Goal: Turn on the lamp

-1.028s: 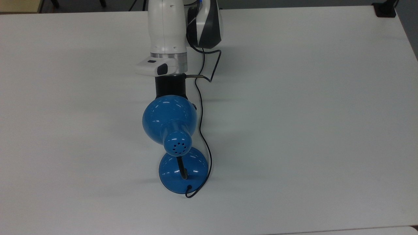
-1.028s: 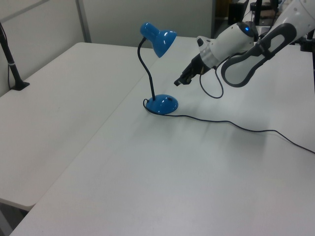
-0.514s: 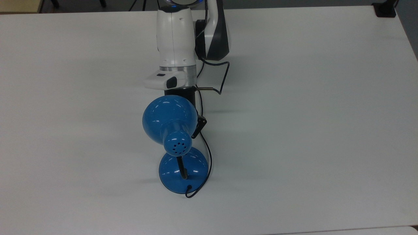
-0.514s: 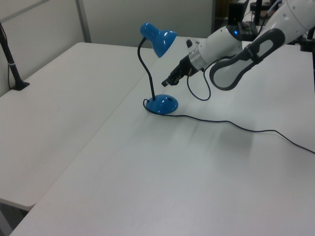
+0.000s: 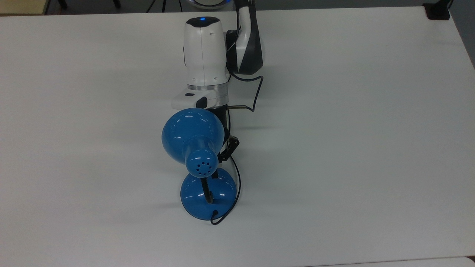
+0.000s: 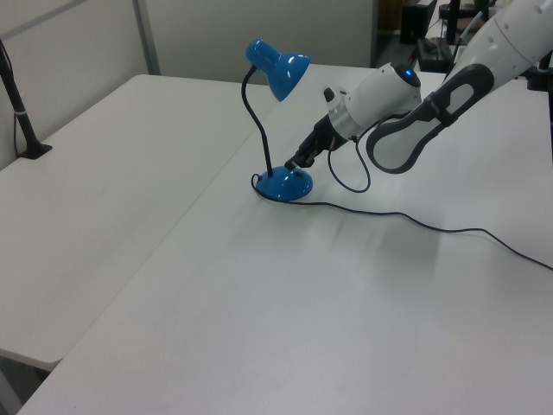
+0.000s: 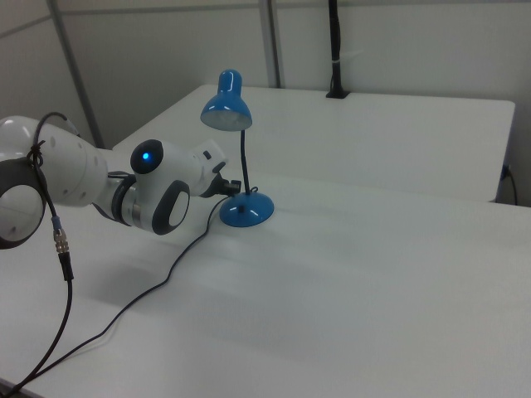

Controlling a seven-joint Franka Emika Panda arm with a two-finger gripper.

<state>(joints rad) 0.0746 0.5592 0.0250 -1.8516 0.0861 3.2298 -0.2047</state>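
Observation:
The lamp stands upright on the white table (image 5: 352, 148), unlit. In the top view its blue shade (image 5: 193, 139) hangs over the round blue base (image 5: 207, 193), joined by a black neck (image 5: 206, 191). Its thin black cord (image 5: 237, 178) leaves the base and runs under my arm. My gripper (image 6: 295, 162) points down at a slant, with its tip just above the rim of the base (image 6: 285, 183) on the left view's right. In the top view the gripper (image 5: 230, 146) is mostly hidden under the shade. In the right view the gripper (image 7: 228, 189) is beside the base (image 7: 246, 210).
The lamp cord (image 6: 432, 226) trails across the table toward the left view's right edge. A black cable (image 5: 256, 92) loops off my wrist. A black clamped post (image 6: 19, 104) stands at the far table's edge, and a seam joins two tables.
My arm has come forward and down past the lamp shade. The gripper tip has dropped from mid-air beside the shade to just above the lamp base. The lamp has not moved.

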